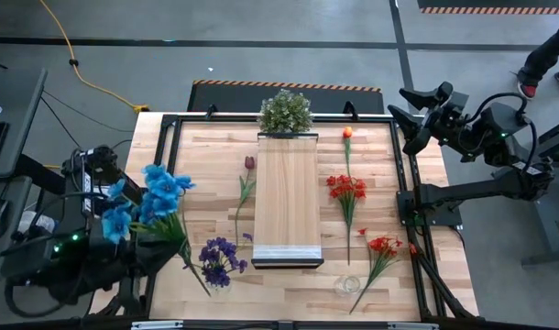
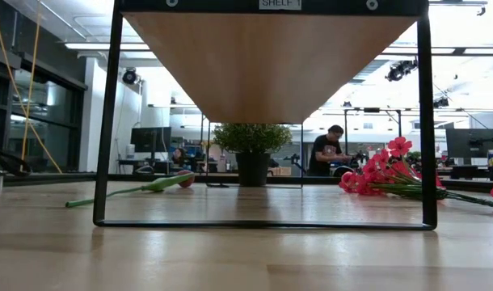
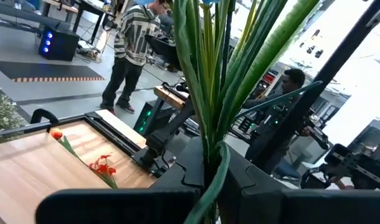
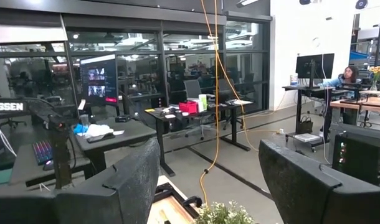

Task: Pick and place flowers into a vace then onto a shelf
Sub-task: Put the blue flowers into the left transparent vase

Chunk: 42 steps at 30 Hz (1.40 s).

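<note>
My left gripper (image 1: 169, 246) hovers over the table's near left corner, shut on a bunch of blue flowers (image 1: 144, 202). Their green stems (image 3: 209, 124) rise past the fingers in the left wrist view. Purple flowers (image 1: 220, 257) stand by the near edge. A dark red flower (image 1: 249, 163) lies on the table left of the shelf (image 1: 287, 197). An orange flower (image 1: 347, 133) and two red bunches (image 1: 346, 188) (image 1: 383, 246) lie right of it. A clear glass vase (image 1: 346, 286) stands near the front edge. My right gripper (image 1: 410, 117) waits open beyond the far right corner. My left gripper pinches the blue flowers' bundled green stems (image 3: 212, 177) between its two fingers. The fingers reach in level from the table's left and lie across the stems. The bunch stands tilted and lifted clear, with blooms above the fingers and the stem end (image 1: 204, 286) hanging below.
A bushy green plant in a dark pot (image 1: 285, 112) stands at the shelf's far end. The shelf's black frame legs (image 2: 109, 121) stand on the table. People are at desks beyond the table (image 2: 327, 149).
</note>
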Available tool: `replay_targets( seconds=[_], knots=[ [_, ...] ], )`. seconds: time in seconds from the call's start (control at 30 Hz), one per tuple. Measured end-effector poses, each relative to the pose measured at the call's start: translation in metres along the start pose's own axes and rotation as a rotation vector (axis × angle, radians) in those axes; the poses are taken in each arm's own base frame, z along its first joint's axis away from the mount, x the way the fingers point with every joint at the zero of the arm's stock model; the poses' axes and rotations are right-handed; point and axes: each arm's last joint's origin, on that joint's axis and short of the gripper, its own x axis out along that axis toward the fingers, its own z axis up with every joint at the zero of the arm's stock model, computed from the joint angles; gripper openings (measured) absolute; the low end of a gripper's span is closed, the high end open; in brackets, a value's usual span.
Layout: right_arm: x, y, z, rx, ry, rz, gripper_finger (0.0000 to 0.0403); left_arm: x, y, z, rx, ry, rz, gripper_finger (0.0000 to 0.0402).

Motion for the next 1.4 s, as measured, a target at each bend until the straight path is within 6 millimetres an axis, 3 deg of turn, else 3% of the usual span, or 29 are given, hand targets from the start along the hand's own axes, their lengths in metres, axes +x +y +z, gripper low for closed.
replay_targets(
  seconds=[0.3,0.7,1.1,1.4],
  knots=[
    [0.000,0.000,-0.001,-0.008,0.012,-0.001,0.0262,-0.011,-0.023,-0.015,0.059,0.018,-0.035,0.0046],
    [0.000,0.000,-0.001,0.016,0.012,0.000,0.0262,-0.026,-0.035,-0.043,0.115,0.036,-0.072,0.0046],
    [0.000,0.000,-0.002,0.064,0.022,-0.011,0.0262,-0.043,-0.035,-0.046,0.167,0.057,-0.116,0.0046],
    [0.000,0.000,-0.002,0.117,0.023,-0.010,0.0262,-0.049,-0.028,-0.036,0.384,0.052,-0.144,0.0046]
  ],
)
